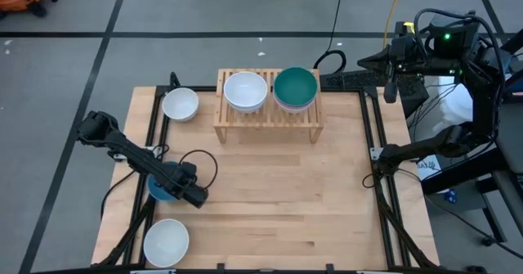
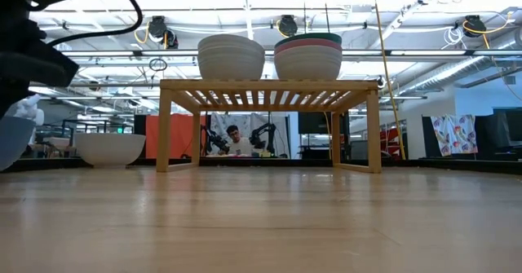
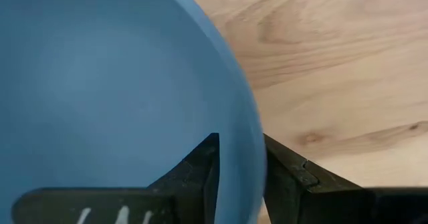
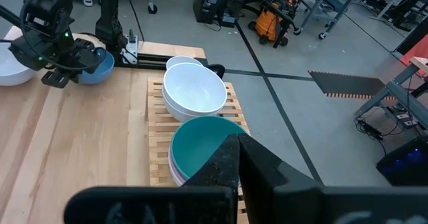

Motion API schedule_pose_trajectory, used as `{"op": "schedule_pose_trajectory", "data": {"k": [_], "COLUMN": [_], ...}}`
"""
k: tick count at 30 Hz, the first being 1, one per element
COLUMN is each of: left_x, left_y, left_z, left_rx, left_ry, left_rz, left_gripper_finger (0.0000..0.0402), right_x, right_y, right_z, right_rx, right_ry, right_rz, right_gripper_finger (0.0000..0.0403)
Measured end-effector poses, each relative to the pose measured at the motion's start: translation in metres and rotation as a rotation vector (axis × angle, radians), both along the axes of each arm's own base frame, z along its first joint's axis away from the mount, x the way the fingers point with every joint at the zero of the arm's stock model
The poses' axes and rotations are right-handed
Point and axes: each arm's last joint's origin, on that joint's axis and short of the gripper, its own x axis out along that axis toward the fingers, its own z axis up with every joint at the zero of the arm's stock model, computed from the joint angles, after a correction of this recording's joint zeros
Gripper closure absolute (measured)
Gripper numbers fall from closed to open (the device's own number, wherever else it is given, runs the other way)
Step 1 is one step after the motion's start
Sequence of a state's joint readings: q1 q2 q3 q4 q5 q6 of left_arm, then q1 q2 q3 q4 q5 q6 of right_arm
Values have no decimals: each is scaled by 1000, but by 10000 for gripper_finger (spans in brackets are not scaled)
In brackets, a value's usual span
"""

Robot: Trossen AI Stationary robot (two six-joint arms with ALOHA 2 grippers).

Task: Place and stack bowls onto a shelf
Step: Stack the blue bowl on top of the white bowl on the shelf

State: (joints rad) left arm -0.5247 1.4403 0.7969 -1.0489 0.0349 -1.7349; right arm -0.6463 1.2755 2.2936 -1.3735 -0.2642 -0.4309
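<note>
The left gripper (image 3: 241, 177) straddles the rim of the blue bowl (image 3: 114, 90) — one finger inside, one outside — near the table's left edge in the high view. A white bowl (image 1: 166, 241) sits at the near left corner, another (image 1: 180, 104) just left of the shelf (image 1: 268, 117). On the shelf stand a white stack (image 1: 245, 91) and a green-topped stack (image 1: 294, 88); the low view shows pink beneath the green, probably over white. The right gripper (image 4: 239, 158), fingers pressed together, waits beyond the table's right side.
</note>
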Motion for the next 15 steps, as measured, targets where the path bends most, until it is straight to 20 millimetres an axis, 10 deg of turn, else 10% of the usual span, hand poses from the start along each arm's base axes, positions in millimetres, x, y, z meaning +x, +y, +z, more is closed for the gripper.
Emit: {"op": "schedule_pose_trajectory", "data": {"k": [15], "left_x": [5], "left_y": [-1], "left_z": [6], "left_rx": [-35], "left_ry": [-12], "left_rz": [-35], "left_gripper_finger": [395], "right_x": [0], "right_y": [0], "right_z": [0], "right_rx": [0], "right_ry": [0], "right_rz": [0], "right_gripper_finger": [403]}}
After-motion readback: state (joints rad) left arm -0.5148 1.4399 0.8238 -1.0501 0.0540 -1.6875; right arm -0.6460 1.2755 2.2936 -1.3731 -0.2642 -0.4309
